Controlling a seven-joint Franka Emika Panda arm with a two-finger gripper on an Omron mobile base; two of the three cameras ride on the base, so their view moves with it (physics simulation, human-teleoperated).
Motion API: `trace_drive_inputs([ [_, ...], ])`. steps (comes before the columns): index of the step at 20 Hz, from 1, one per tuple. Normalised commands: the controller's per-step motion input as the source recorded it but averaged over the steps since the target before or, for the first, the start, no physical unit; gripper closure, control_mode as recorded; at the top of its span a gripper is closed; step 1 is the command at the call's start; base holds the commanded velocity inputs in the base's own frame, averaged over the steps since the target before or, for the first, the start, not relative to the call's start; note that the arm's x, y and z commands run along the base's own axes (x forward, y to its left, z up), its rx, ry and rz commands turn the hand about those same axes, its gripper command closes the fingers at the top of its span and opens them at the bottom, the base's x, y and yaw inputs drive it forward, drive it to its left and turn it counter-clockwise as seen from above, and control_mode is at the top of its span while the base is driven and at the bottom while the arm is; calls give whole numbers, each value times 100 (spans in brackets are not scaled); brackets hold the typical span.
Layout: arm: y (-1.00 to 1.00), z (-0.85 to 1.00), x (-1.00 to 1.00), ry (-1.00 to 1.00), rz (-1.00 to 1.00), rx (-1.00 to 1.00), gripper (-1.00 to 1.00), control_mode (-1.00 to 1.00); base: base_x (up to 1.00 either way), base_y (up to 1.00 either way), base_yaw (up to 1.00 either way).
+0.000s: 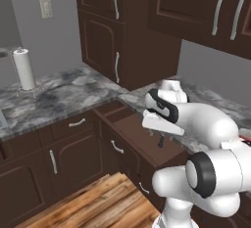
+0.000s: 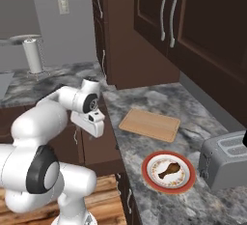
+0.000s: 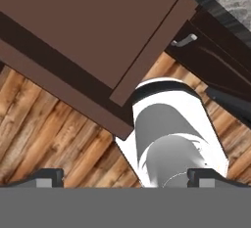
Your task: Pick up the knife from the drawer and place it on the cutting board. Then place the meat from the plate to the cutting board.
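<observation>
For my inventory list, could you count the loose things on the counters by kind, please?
Cutting board: 1
Plate: 1
Meat: 1
Toaster: 1
Paper towel roll: 1
Total: 5

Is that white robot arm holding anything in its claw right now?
No, nothing is held. The two-finger gripper stands wide open above the open dark-brown wooden drawer, with nothing between its dark fingertips.
</observation>
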Motion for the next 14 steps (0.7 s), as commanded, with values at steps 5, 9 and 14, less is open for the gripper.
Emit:
trace_drive_inputs([
  [5,0,-20,11,0,-12,3,-100,-100,0,0,0],
  [9,0,-24,18,0,-13,0,-100,-100,0,0,0],
  [14,0,-28,20,1,-12,0,-100,-100,0,0,0],
])
